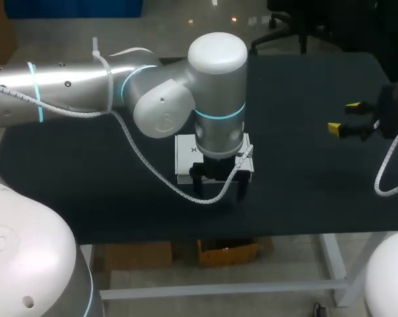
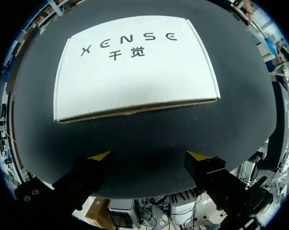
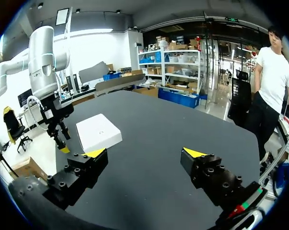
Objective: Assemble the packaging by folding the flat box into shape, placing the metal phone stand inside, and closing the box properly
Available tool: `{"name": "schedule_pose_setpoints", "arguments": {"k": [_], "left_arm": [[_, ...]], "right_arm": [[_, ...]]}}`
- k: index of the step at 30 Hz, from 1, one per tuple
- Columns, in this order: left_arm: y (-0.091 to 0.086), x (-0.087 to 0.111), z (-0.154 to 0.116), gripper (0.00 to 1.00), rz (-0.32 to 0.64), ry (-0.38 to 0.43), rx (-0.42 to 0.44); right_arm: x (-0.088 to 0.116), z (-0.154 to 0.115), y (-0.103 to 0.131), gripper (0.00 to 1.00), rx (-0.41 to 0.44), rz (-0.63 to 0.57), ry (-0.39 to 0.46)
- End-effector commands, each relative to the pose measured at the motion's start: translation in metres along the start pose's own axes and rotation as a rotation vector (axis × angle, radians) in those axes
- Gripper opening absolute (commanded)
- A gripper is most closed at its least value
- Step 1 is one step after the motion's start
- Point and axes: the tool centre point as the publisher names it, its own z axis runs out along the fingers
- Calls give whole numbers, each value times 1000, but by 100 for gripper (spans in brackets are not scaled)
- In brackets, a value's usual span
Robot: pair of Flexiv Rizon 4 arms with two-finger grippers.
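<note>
Where the left arm point(image 1: 152, 92) reaches over the dark surface point(image 1: 304, 119), a white box point(image 1: 184, 158) lies flat near the middle, partly under the wrist. The left jaws stand open and empty with the box just ahead of them. The right jaws, also open and empty, are well apart at the right side.

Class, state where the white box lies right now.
The white box lies near the middle of the table, partly hidden under the left arm in the head view, just ahead of the open left gripper.
</note>
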Motion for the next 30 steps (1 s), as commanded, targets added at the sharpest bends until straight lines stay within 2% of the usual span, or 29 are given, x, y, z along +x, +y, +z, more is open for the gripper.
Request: {"name": "schedule_pose_setpoints", "arguments": {"k": [1, 7, 30], "left_arm": [[-10, 1, 5, 100, -30, -4, -6], [-22, 1, 4, 100, -66, -21, 7], [-68, -9, 11, 100, -109, -65, -2]], "right_arm": [[-7, 5, 0, 100, -9, -28, 24], [-10, 9, 1, 100, 1, -53, 33], [-18, 14, 3, 100, 11, -43, 17]]}}
